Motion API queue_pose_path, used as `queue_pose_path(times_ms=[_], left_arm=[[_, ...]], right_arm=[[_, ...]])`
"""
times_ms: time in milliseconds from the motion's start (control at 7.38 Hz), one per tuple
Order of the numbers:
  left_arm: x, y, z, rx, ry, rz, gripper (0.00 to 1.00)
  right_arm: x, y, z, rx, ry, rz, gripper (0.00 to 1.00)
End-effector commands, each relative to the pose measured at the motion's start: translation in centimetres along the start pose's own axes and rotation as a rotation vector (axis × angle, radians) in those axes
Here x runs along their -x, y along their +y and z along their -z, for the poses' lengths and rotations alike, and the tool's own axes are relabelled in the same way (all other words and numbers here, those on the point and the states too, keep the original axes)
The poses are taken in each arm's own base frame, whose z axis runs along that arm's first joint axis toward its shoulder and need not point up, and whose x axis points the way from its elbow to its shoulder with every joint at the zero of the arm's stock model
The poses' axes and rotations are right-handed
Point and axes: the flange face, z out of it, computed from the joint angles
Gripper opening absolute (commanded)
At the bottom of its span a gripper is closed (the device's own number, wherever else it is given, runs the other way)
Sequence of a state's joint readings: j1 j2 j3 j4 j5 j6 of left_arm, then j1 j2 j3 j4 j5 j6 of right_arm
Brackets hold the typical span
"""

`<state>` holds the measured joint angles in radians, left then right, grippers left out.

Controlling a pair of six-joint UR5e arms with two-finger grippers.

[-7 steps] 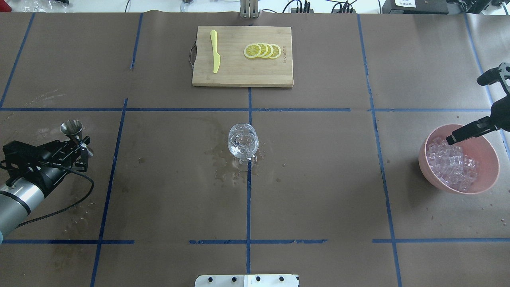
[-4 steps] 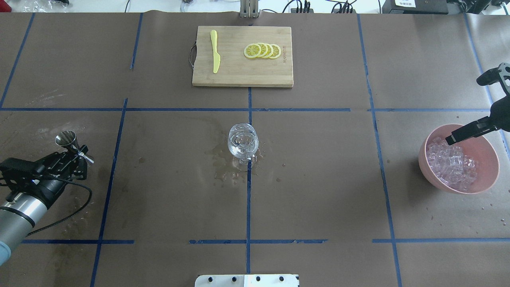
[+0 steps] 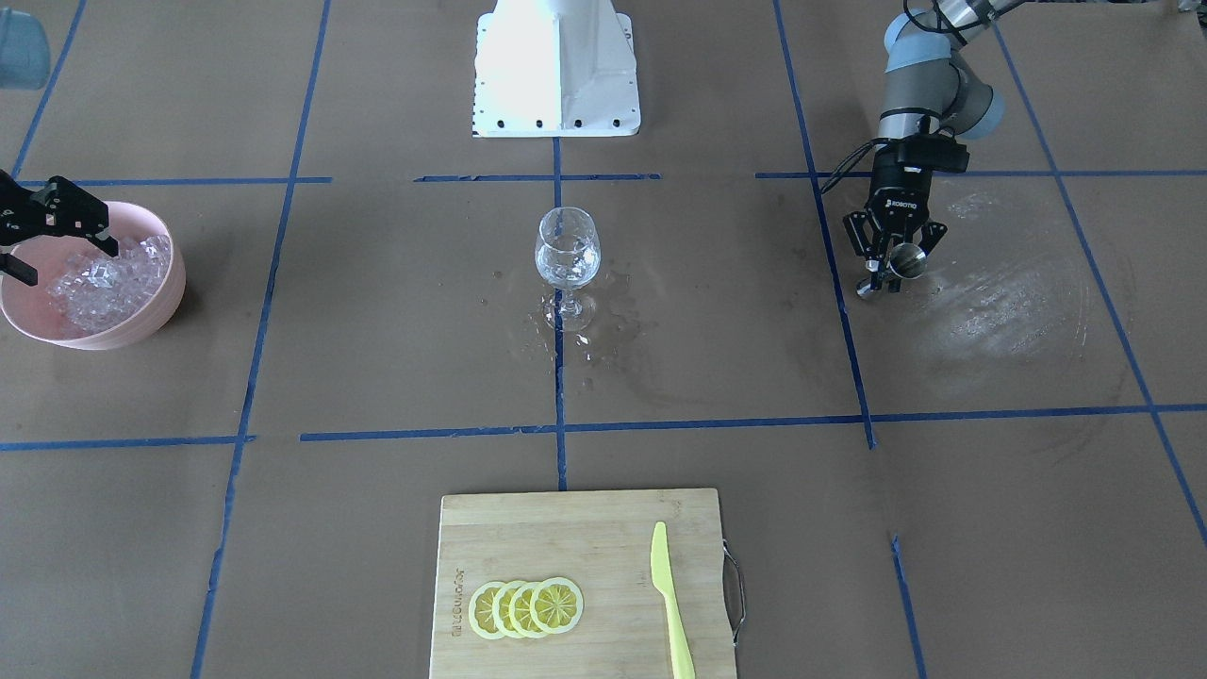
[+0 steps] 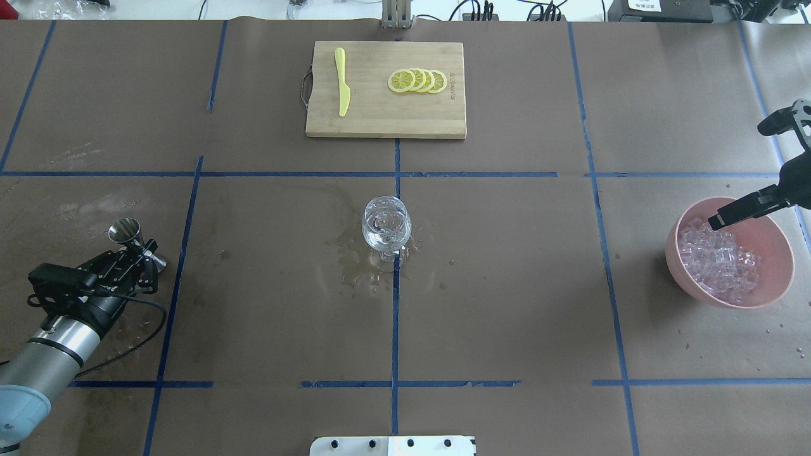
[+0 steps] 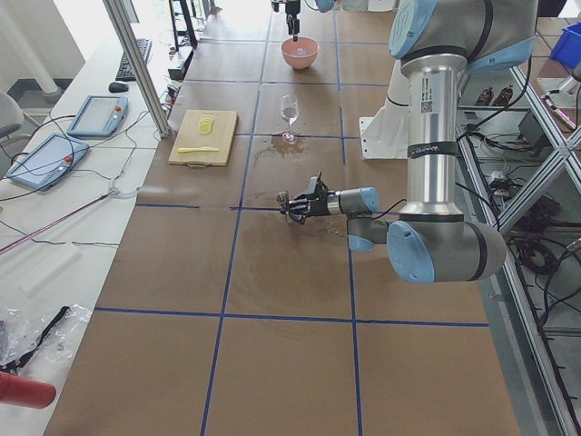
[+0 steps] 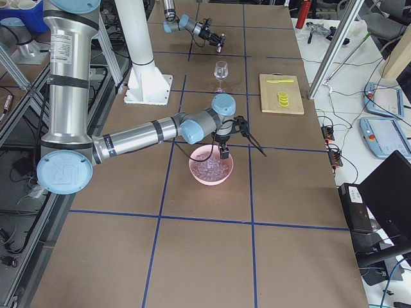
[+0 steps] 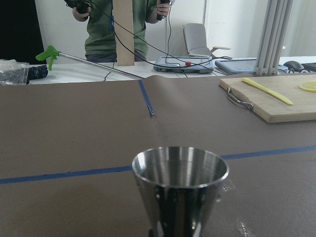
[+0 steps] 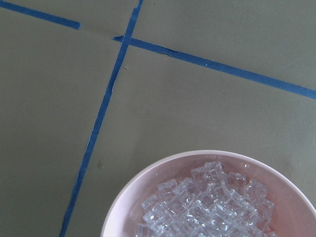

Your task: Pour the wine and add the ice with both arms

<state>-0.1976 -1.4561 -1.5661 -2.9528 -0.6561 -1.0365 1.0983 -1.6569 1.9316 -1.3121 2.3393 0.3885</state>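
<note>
My left gripper (image 4: 142, 248) is shut on a small steel jigger (image 4: 125, 231), held upright low over the table's left side; the jigger also shows at the bottom middle of the left wrist view (image 7: 180, 187). A stemmed wine glass (image 4: 386, 225) stands at the table's centre with a little clear wine in its bowl, barely visible. My right gripper (image 4: 760, 168) is wide open and empty, one finger (image 4: 738, 212) over the far rim of a pink bowl (image 4: 772, 244) heaped with clear ice cubes (image 4: 716, 259). The right wrist view shows the ice (image 8: 207, 207) from above.
Wet patches (image 4: 358, 259) surround the glass foot. A wooden cutting board (image 4: 386, 120) with a yellow knife (image 4: 342, 82) and lemon slices (image 4: 418, 80) lies at the far middle. The white pedestal (image 3: 556, 66) stands at the robot's side.
My left gripper has carried the jigger toward the robot's side and slightly right. The right gripper, bowl and glass have not moved.
</note>
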Motion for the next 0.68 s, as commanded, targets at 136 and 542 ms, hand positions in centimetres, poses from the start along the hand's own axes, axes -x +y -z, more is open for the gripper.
queue_pose_path(times_ms=[136,542], left_arm=[[0.0,0.5,0.1,0.006,0.002,-0.003,0.13],[-1.0,-1.0,0.7,-0.012,0.038,0.048,1.0]], right_arm=[[0.2,0.0,0.1,-0.002,-0.002,0.003,1.0],[0.4,-0.1,0.0,-0.001,-0.003,0.006,1.0]])
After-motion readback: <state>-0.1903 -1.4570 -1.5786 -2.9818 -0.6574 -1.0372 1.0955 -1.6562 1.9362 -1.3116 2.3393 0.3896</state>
